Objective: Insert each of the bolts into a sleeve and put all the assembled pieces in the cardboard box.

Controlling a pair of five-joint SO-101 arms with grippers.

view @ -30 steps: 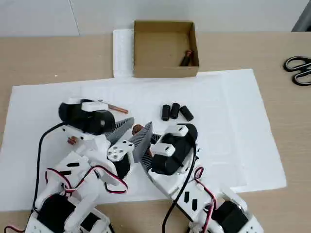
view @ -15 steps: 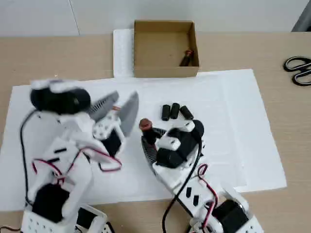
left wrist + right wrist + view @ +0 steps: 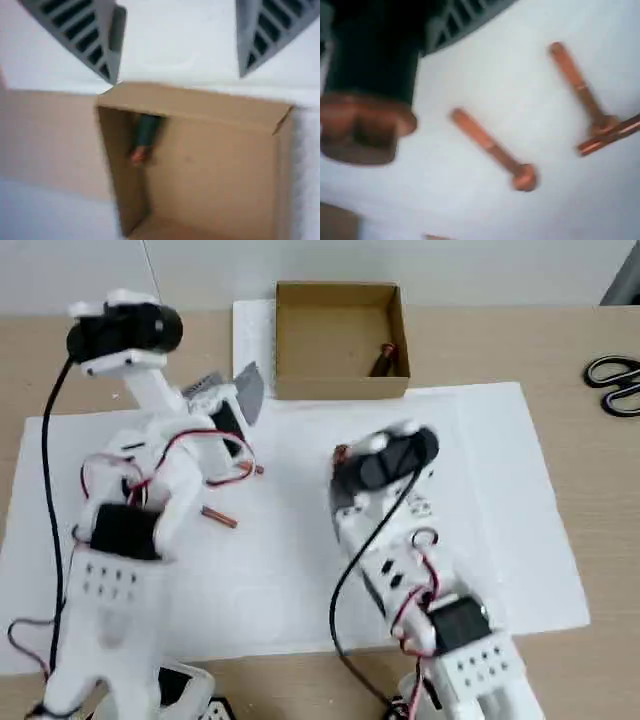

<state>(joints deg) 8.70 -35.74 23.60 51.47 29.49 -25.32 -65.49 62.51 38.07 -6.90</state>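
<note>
Wooden tabletop (image 3: 80,350), its middle covered by a white paper sheet (image 3: 480,490). Cardboard box (image 3: 290,340) at the far edge of the sheet, open side up. Scissors (image 3: 615,383) on bare wood at the far right edge of the high view, well apart from everything else.

Left gripper (image 3: 232,395): hangs above the sheet, just beside the box's near corner on the left arm's side. Looks down over the box wall in its own wrist view. Jaws spread wide, nothing between them.

Inside the box: one assembled piece (image 3: 145,136), a dark sleeve with a copper end, lying in a corner against a side wall.

Right gripper (image 3: 380,45): low over the middle of the sheet, on the near side of the box and well apart from it. Jaws pinching a black sleeve (image 3: 372,65), with a copper bolt head (image 3: 362,127) protruding from its end.

Loose bolts (image 3: 492,150): three counted in the right wrist view, flat on the paper near the held sleeve. Two meet at one end; cannot tell whether touching or overlapped.
</note>
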